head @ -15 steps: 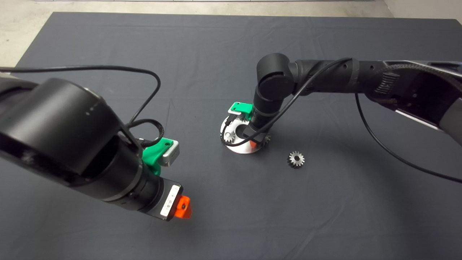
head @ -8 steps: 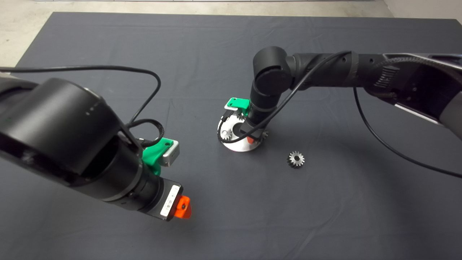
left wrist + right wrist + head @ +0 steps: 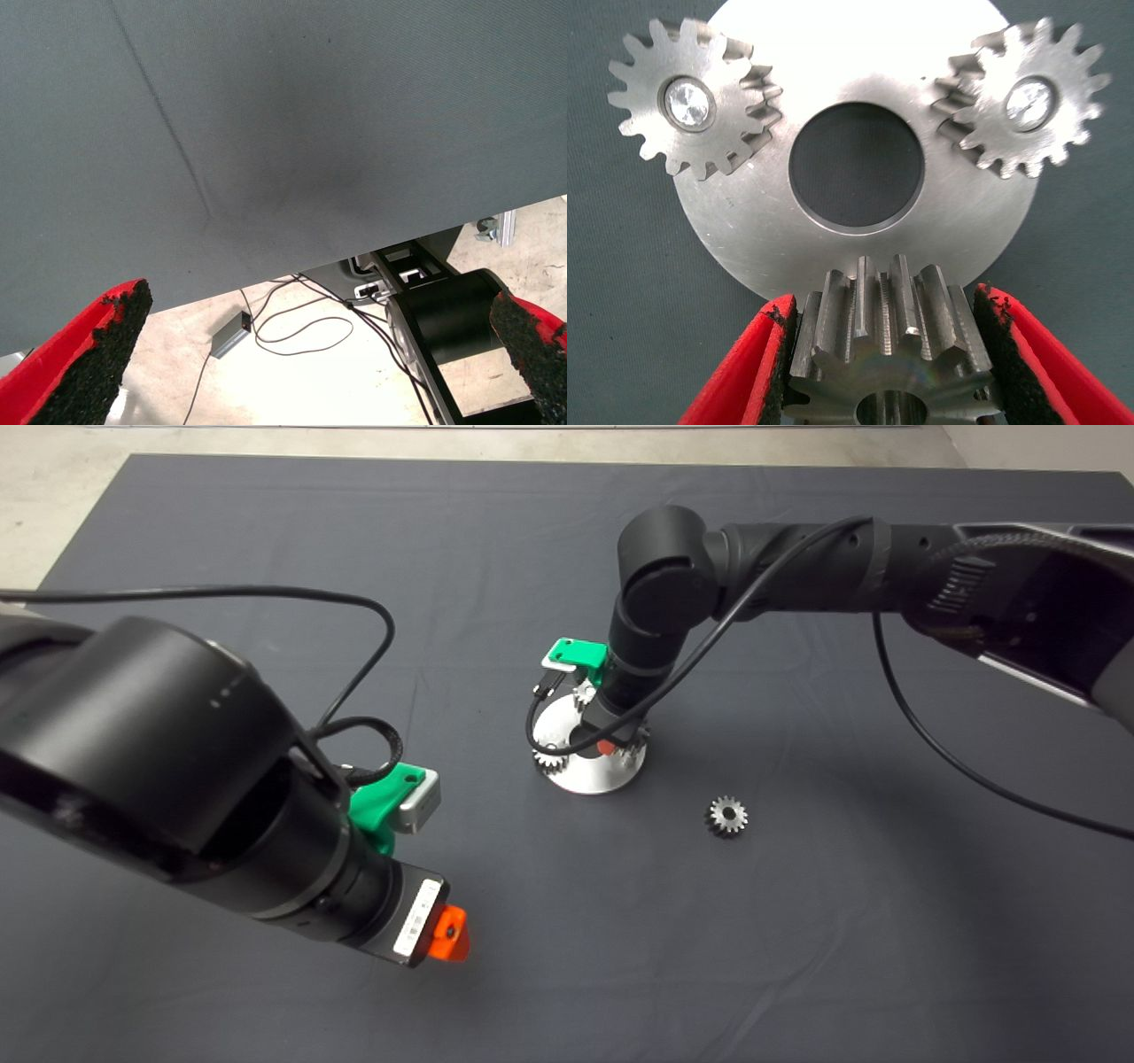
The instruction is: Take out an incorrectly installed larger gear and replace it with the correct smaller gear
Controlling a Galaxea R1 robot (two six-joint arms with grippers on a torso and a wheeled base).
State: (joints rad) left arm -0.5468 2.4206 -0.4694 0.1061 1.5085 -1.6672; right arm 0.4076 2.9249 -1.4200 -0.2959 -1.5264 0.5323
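dark mat (image 3: 496,531), beige floor beyond; right gripper (image 3: 881,354) clamps larger gear (image 3: 890,341); left gripper (image 3: 328,354) apart.

- mat (image 3: 266,531): dark grey, plain, faint crease lines
- round plate (image 3: 859,80): bright brushed silver, dark centre hole
- two small gears (image 3: 691,97) on it: silver-grey (shiny pin heads)
- larger gear (image 3: 890,354): darker steel grey
- loose smaller gear (image 3: 726,815): silver-grey
- fingers (image 3: 744,381): red, black pads
- arms (image 3: 797,584): black, green wrist mounts
- floor (image 3: 310,354): pale beige
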